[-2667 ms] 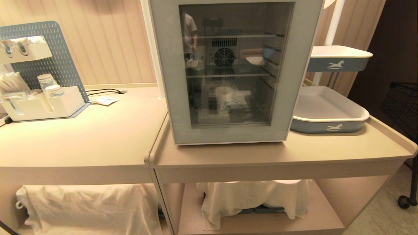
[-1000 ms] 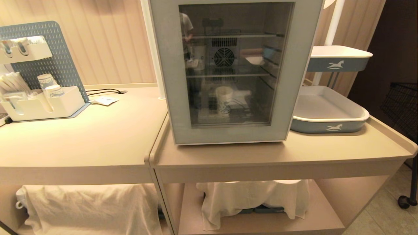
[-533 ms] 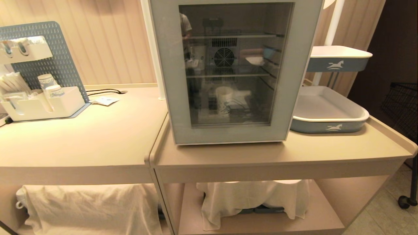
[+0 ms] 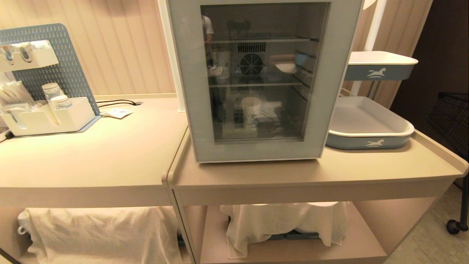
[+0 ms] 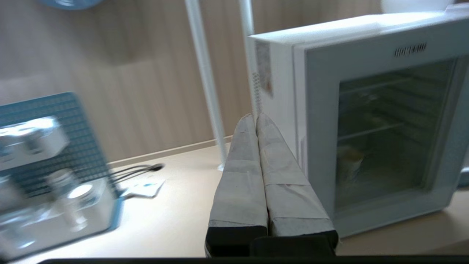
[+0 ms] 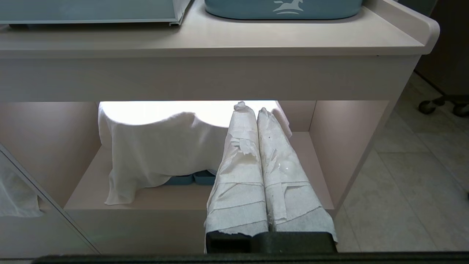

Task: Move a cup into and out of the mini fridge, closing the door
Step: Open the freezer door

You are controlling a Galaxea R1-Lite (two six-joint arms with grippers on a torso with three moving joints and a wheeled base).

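Beside mini fridge (image 5: pixel 366 121) at its sticker side, left claw (image 5: pixel 255 116) raised over bench (image 4: pixel 110 154), wrapped fingers (image 5: pixel 242 176) pressed together, empty, aimed toward door (image 4: pixel 262 79) edge. Down below bench front, right claw (image 6: pixel 250 107) also pressed together, empty, facing lower shelf (image 6: pixel 146 196) with white cloth (image 6: pixel 154 154) draped over blue boxes. Door closed, cup (image 4: pixel 251 111) upright inside on fridge floor seen through glass; blue trays (image 4: pixel 366 126) just beside fridge on other side, white cup organizer (image 4: pixel 47 117) with pegboard well apart at bench's left end.
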